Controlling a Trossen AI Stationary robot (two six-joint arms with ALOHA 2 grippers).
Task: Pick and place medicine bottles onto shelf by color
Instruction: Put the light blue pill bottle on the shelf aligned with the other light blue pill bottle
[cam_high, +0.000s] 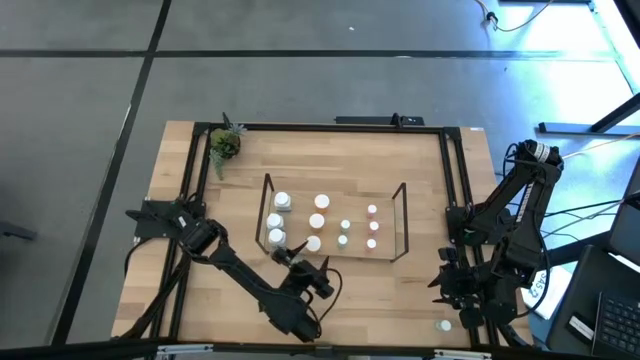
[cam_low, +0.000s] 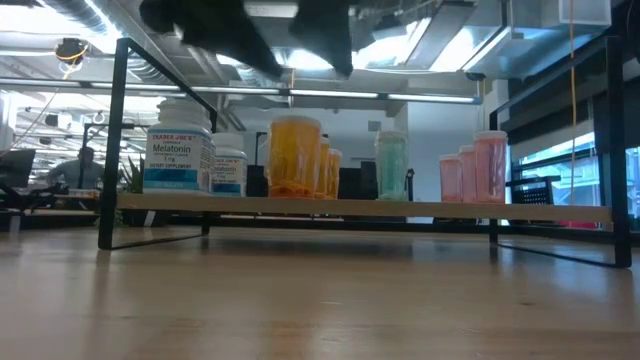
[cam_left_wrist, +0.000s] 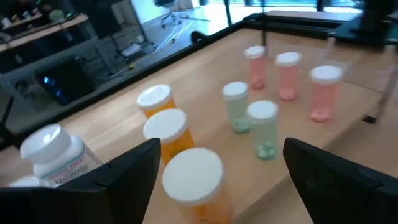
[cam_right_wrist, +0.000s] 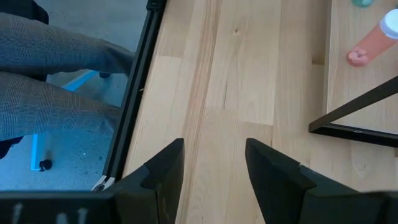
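1. Low view alone reads the print: the white bottle (cam_low: 178, 158) at the shelf's left end is labelled melatonin, with another white one (cam_low: 229, 170) just behind it.
2. High view alone shows the full layout: the shelf (cam_high: 403, 222) sits mid-table, a potted plant (cam_high: 224, 145) at the far left corner, and one lone bottle (cam_high: 444, 325) on the table near the right arm.
3. Left wrist view shows the left gripper (cam_left_wrist: 217, 180) spread wide over the nearest orange bottle (cam_left_wrist: 194, 180), fingers either side and apart from it; the bottle stands upright on the shelf.
4. Right wrist view shows the right gripper (cam_right_wrist: 214, 165) partly open with nothing between its fingers, hanging over bare table wood at the near right edge; trousered legs (cam_right_wrist: 56, 81) of a person show beyond the table frame.
5. The shelf holds bottles by colour: white at left, then orange (cam_low: 296, 157), teal (cam_low: 391, 165), pink (cam_low: 490, 166) at right.
6. The translucent bodies show pills at their bottoms in the left wrist view.
7. Shelf: thin black wire ends, pale wood board. Bottles: round, white-capped.
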